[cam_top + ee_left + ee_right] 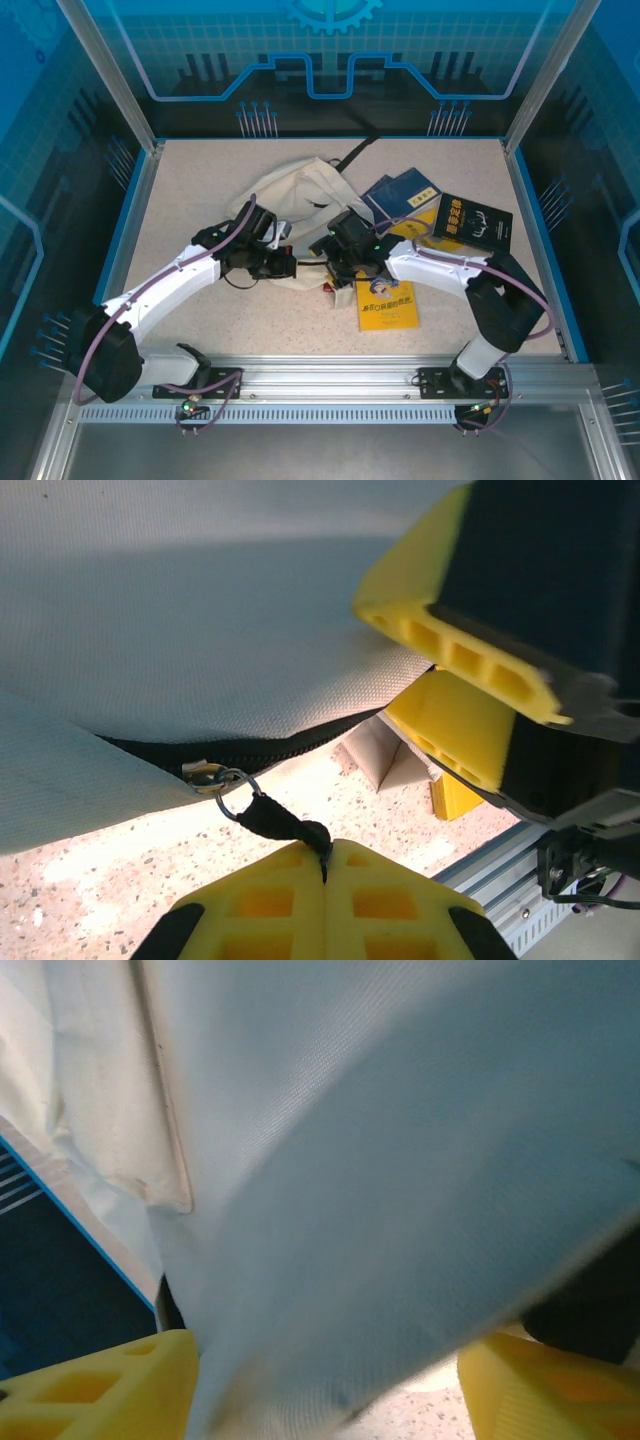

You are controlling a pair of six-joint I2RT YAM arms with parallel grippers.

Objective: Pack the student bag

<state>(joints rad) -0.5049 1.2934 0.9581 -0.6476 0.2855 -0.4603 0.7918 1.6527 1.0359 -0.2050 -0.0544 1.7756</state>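
Student bag (300,192) sits mid-table: bare tabletop (180,200) to its left, books (470,222) crowding its right. Left gripper (325,865) clenched on the zipper pull (282,822); right gripper (330,1390) spread apart, straddling bag fabric.

The student bag (300,195) lies slumped on the bench (190,200), middle to rear, its cream cloth crumpled and a black strap (352,152) trailing toward the far edge. Close up, a dark zipper (270,742) runs under a fold of cloth (open or shut, hard to tell), with a metal ring (232,783) and black cord pull (285,825) at its slider.
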